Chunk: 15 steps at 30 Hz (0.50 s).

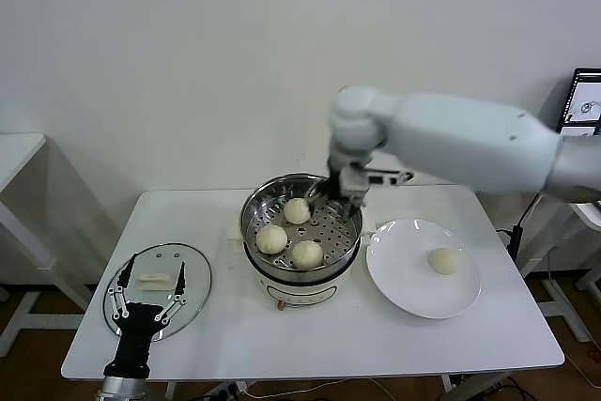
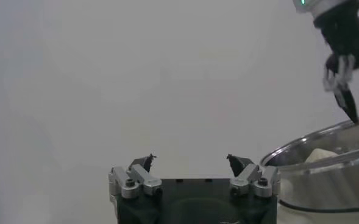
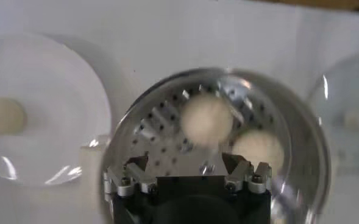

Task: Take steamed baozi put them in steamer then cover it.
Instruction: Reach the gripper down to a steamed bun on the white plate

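The steamer [image 1: 349, 249] stands mid-table on its white base, with three baozi [image 1: 297, 210] [image 1: 271, 238] [image 1: 307, 254] on its perforated tray. A fourth baozi [image 1: 443, 260] lies on the white plate [image 1: 404, 284] to the right. My right gripper [image 1: 336, 196] hangs open and empty over the steamer's far right rim. The right wrist view shows its open gripper [image 3: 186, 163] above the tray [image 3: 161, 131] and two baozi [image 3: 206, 119]. The glass cover [image 1: 192, 300] lies flat at the table's left. My left gripper [image 1: 156, 269] is open high above the table, facing the wall.
The table's front edge [image 1: 310, 368] runs close below the cover and plate. In the left wrist view the open left gripper [image 2: 191, 161] faces a bare wall, with the steamer [image 2: 325, 182] and the right gripper [image 2: 345, 82] to one side. A monitor [image 1: 584, 100] stands at the far right.
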{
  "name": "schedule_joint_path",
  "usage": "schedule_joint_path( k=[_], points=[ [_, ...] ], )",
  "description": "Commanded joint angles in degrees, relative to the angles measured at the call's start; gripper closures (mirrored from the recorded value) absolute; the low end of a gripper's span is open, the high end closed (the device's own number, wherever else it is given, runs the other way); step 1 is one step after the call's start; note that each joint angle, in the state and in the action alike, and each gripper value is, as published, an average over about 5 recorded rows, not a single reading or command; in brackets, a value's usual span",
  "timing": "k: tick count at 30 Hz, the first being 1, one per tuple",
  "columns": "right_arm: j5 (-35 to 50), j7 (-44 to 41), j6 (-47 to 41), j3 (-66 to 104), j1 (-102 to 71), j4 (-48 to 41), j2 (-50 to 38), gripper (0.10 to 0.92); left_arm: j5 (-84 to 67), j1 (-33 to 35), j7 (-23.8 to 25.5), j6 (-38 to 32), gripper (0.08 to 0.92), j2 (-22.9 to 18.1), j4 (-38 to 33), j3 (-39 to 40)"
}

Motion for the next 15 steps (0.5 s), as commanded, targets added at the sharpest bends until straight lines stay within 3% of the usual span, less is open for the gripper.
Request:
schedule_joint_path(
  k=[1,6,15],
  points=[
    [16.2,-2.4,-23.6,-0.4,2.3,-13.7,-14.5,0.203,0.1,-0.1,0.0,0.2,0.177,0.2,-0.1,0.2],
    [16.6,-0.5,-27.6,-2.1,-5.0,-21.0,-18.1,0.203,0.2,0.1,0.0,0.2,0.177,0.2,-0.1,0.2],
    [14.9,2.5,-29.3,0.5,-18.6,-26.5,-17.6,0.203,0.5,0.9,0.0,0.3,0.177,-0.2,-0.5,-0.3]
  ],
)
